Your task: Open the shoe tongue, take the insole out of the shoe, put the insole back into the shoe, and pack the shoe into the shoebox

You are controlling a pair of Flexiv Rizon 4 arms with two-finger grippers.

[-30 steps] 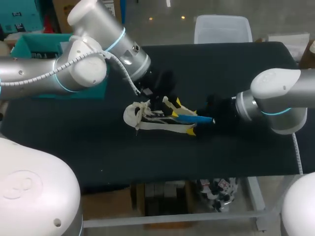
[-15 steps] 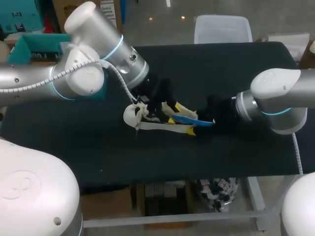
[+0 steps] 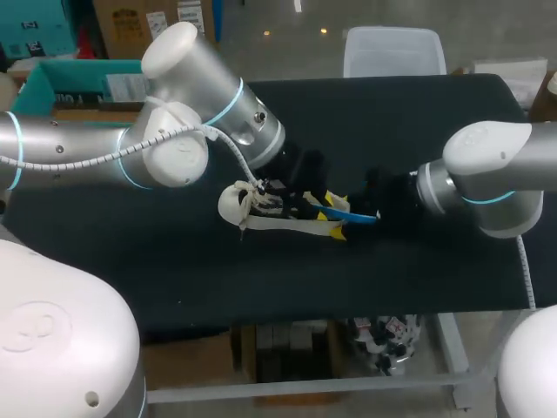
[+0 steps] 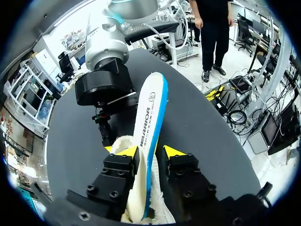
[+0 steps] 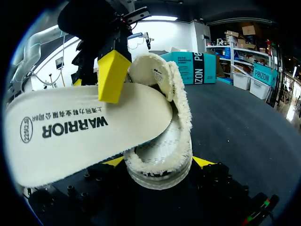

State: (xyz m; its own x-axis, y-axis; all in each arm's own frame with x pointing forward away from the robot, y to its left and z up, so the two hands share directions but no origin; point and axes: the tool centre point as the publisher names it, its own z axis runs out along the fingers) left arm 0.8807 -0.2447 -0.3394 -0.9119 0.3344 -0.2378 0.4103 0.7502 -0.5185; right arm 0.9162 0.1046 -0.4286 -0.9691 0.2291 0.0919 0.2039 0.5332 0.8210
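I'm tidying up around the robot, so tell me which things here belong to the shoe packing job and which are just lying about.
Job: shoe, insole, teal shoebox, left gripper at the insole, right gripper holding the shoe.
Not the job: black table, only the work surface.

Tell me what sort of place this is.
Probably a robotics lab: a left arm and right arm share a black table, handling a shoe and its insole, a teal shoebox nearby.

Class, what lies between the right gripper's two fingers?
The shoe, gripped at both sides by the right gripper, seen in the right wrist view. The insole juts out above it.
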